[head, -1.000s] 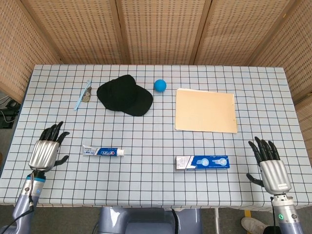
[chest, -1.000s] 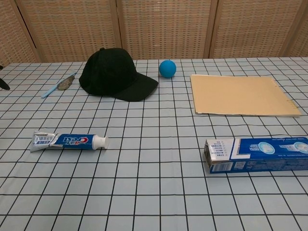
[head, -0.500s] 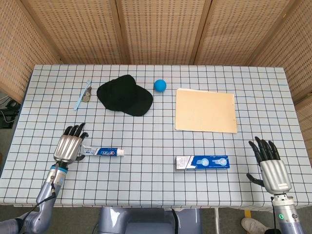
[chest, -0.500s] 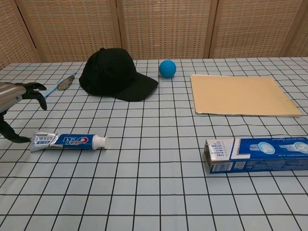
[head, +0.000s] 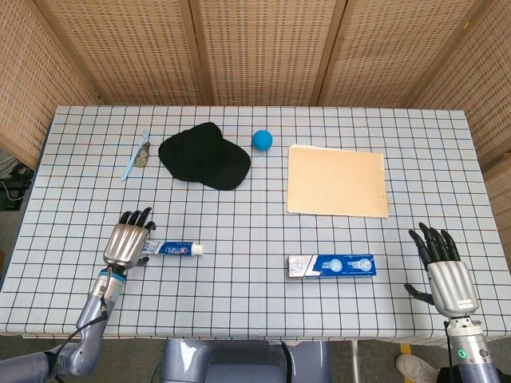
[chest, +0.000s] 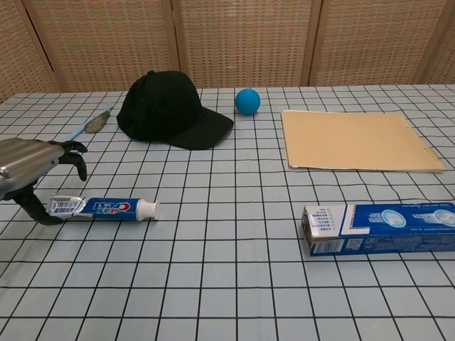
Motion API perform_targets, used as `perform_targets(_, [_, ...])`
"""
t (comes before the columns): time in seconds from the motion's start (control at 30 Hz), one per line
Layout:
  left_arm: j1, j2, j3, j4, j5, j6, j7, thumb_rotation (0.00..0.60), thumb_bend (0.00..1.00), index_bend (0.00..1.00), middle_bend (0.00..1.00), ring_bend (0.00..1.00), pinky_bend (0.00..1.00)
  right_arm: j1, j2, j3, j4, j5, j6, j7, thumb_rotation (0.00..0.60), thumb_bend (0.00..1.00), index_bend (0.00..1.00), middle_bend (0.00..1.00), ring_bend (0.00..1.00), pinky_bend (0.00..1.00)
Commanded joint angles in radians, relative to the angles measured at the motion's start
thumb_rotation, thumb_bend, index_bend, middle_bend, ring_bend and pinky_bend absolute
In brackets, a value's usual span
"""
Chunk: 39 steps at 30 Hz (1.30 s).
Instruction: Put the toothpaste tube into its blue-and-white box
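The toothpaste tube (head: 168, 249) lay flat on the checked tablecloth (head: 255, 311), toward the near-left part of the table, with its white cap pointing toward the table's middle and its crimped end toward the left hand (head: 126, 242). The left hand was positioned directly over the crimped end: in the chest view its fingers (chest: 77, 158) arched above that end while the thumb reached down to the cloth just beside the tube's tail. No fingers were closed around the tube; the hand was spread and held nothing. Whether the thumb actually touched the tube could not be determined.

The blue-and-white box (head: 331, 265) lay flat on the near-right part of the table, well apart from the tube, with one end flap facing the tube's side. The right hand (head: 445, 270) was at the near-right corner of the table, beyond the box's far end and clear of it, fingers extended and apart, holding nothing.

Further back on the table were a black cap (head: 204, 155), a blue ball (head: 262, 140) just beside the cap's brim, a tan folder (head: 336, 181) lying flat to the right, and a light blue toothbrush (head: 134, 155) to the left of the cap.
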Motion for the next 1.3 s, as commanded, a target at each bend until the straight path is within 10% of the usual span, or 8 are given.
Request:
perform_targets(0.03, [-0.009,-0.014,0.002,0.015,-0.006,-0.005,-0.007,0.600,0.12,0.36,0.12,0.15,0.14,0.000,0.000,0.000,0.001,0.000,0.001,0.000,0.600,0.15,0.03,0.00,0.00,0.00])
perform_targets(0.57, [-0.059,-0.106,0.009,0.109,-0.023,-0.003,0.019,0.600,0.13,0.41,0.15,0.18,0.16,-0.001,0.005,0.001,-0.001,0.001,0.001,0.015,0.600,0.15,0.03,0.00,0.00,0.00])
perform_targets(0.93, [-0.068,-0.176,0.028,0.219,0.052,0.032,-0.060,0.600,0.54,0.81,0.50,0.47,0.39,-0.002,0.011,0.002,-0.003,0.003,0.004,0.033,0.600,0.15,0.03,0.00,0.00,0.00])
perform_targets(1.3, [-0.043,-0.066,0.040,0.185,0.198,0.122,-0.232,0.600,0.56,0.86,0.54,0.51,0.42,0.007,0.006,-0.009,-0.012,0.000,-0.025,0.017,0.600,0.15,0.06,0.00,0.00,0.00])
